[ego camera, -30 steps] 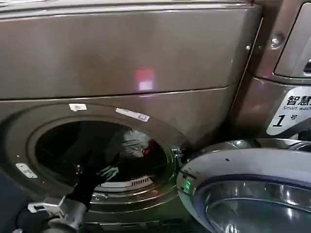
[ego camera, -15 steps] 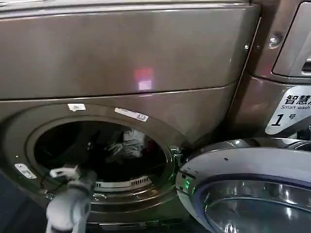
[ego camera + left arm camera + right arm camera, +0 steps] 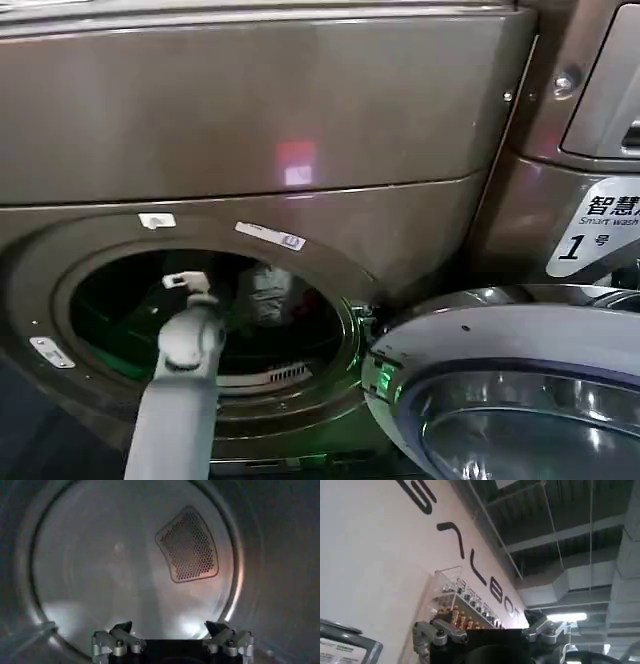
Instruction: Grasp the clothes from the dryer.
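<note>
Left claw [image 3: 172, 635] sits wide open, empty, inside the dryer [image 3: 300, 120] drum. Clothes [image 3: 268, 295] lie center-frame, right of the arm; I'd steer toward them before closing.

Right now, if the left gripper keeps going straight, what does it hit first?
Probably the drum's back wall. The left gripper, open, points into the dryer at bare steel, beside the perforated vent. No clothes lie in that line, though depth is unclear.

Head faces dryer [image 3: 300, 150] close; left wrist inside drum.
</note>
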Tool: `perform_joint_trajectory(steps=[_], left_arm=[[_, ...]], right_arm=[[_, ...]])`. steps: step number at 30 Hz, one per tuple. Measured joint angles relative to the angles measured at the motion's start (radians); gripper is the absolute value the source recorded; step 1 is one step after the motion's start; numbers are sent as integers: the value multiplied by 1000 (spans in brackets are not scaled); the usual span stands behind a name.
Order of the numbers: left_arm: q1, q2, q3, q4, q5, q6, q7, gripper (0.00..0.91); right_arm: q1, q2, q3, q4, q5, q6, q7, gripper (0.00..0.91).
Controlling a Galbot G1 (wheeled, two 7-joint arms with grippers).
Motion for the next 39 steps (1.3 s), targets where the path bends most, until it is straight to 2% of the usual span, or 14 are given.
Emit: perform_joint_trajectory(steps=[8,16,29,39], left_arm=[[-119,13,33,180,31,-5,47,907],[-256,26,90,406,129,-27,203,907],[-477,50,251,735,425,-124,538,907],[-575,62,382,900,654,-203,652,907]], right_arm=[[8,-10,-10,-8,-3,1,-2,907],[14,-6,-20,-11,-5,5,-3,907],[20,-4,-30,-1,-5,9,-3,907],[20,3,-31,2,-5,12,-4,907]])
